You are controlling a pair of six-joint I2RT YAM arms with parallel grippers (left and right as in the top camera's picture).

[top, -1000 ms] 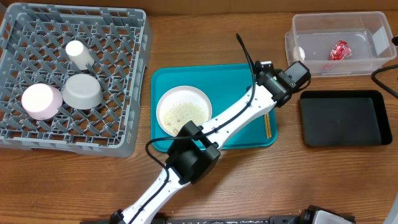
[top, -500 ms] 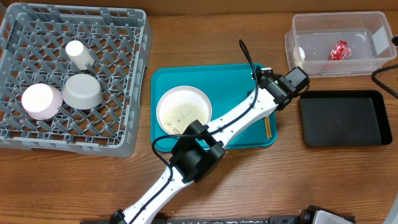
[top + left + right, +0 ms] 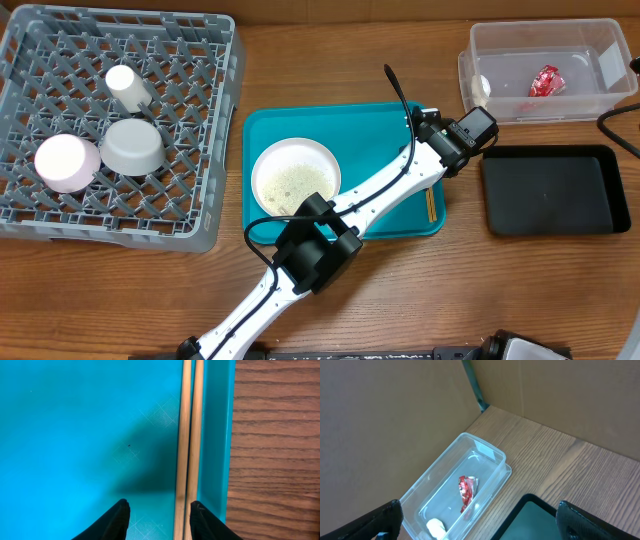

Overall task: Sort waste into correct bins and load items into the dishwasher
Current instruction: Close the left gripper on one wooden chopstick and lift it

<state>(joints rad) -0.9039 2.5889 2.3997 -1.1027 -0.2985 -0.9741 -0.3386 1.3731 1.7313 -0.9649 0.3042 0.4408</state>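
Observation:
The wooden chopsticks [image 3: 189, 435] lie side by side along the right wall of the teal tray [image 3: 75, 435]. My left gripper [image 3: 160, 512] hangs just over them, jaws partly open. The sticks sit between the fingers, close to the right fingertip [image 3: 200, 515]. In the overhead view a short end of the chopsticks [image 3: 431, 203] shows below my left wrist [image 3: 462, 135]. The white plate [image 3: 296, 178] with rice scraps rests on the tray. The clear tub [image 3: 485, 457] holds the red wrapper [image 3: 466, 491] and the tissue [image 3: 436, 527]. My right gripper [image 3: 490, 525] is wide open high up to the right of it, holding nothing.
The grey dish rack [image 3: 120, 235] at the left holds a white cup [image 3: 126, 85], a grey-blue bowl [image 3: 132, 147] and a pink bowl [image 3: 66, 162]. The black tray [image 3: 555, 190] lies right of the teal tray, below the clear tub [image 3: 545, 105]. My left arm crosses the teal tray.
My left gripper sank slightly toward the tray and narrowed a little, then held still. The right arm has not moved.

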